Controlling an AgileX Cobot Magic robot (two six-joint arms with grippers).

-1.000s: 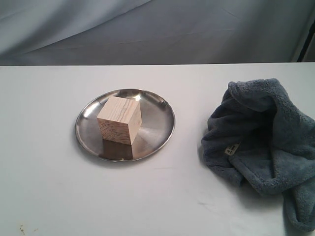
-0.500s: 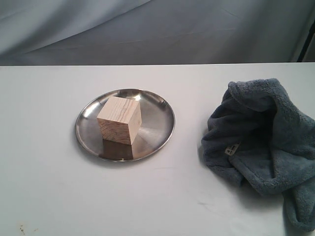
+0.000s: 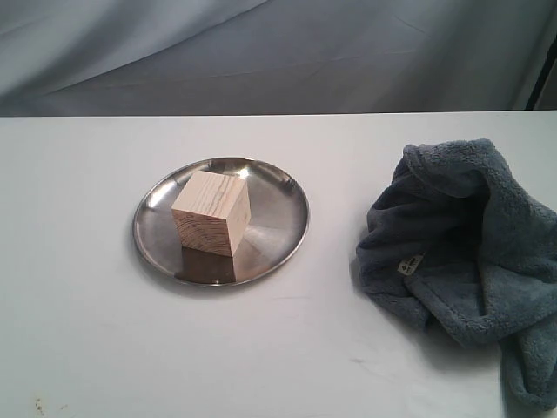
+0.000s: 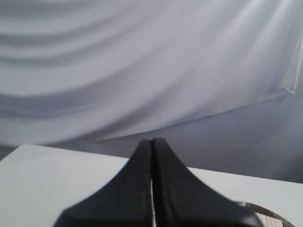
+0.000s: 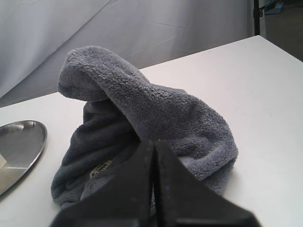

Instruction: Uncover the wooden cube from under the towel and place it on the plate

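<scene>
a white table (image 3: 87, 348) is seen, backed at 12 o'clock by a draped grey cloth (image 3: 278, 52). a round steel plate (image 3: 283, 218) is set flat on the table. the wooden cube (image 3: 211, 213) is stood on the plate, a little toward 9 o'clock of the plate's middle, with one corner turned to 6 o'clock; its dark reflection is thrown on the metal at 6 o'clock of it. the blue-grey towel (image 3: 470, 244) is bunched on the table at 3 o'clock of the plate, well apart from it, and is cut off by the frame's edge. a small white label (image 3: 410, 264) is shown at the towel's 8 o'clock side.
</scene>
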